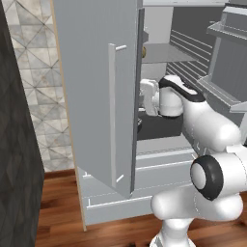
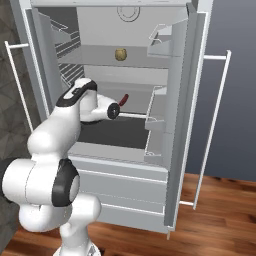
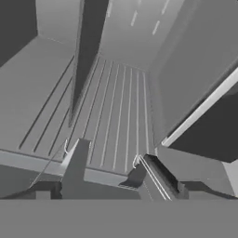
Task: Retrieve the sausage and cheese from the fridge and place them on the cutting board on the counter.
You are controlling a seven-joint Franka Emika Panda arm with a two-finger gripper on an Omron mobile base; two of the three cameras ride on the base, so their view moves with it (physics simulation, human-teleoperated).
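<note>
1. The kitchen floor is reddish-brown wood [image 2: 220, 210], with a pale patterned tile wall [image 1: 36, 72] at the left of the left base view and a dark grey wall behind the appliance in the right base view.
2. The fridge [image 2: 125, 150] stands with both doors swung open; its long white bar handles [image 2: 212, 125] stick out at either side, and two closed drawers [image 2: 120, 192] sit at its base.
3. Inside, an upper shelf carries a small round yellowish item [image 2: 120, 54], which could be the cheese, though it is too small to be sure.
4. One shelf lower, a short dark-red, elongated item [image 2: 123, 99] lies tilted, just past the arm's wrist; it looks like the sausage.
5. The right door's inner bins [image 2: 159, 107] hold nothing that can be made out.
6. The arm [image 2: 55, 130] reaches from the base into the middle compartment of the fridge, its wrist level with the lower shelf.
7. In the hand view the gripper [image 3: 109, 160] has its two dark fingertips [image 3: 76, 153] spread wide apart, with nothing between them; they point at a ribbed grey wall inside the fridge.
8. The dark-red item is near the wrist, and whether they touch cannot be told.
</note>
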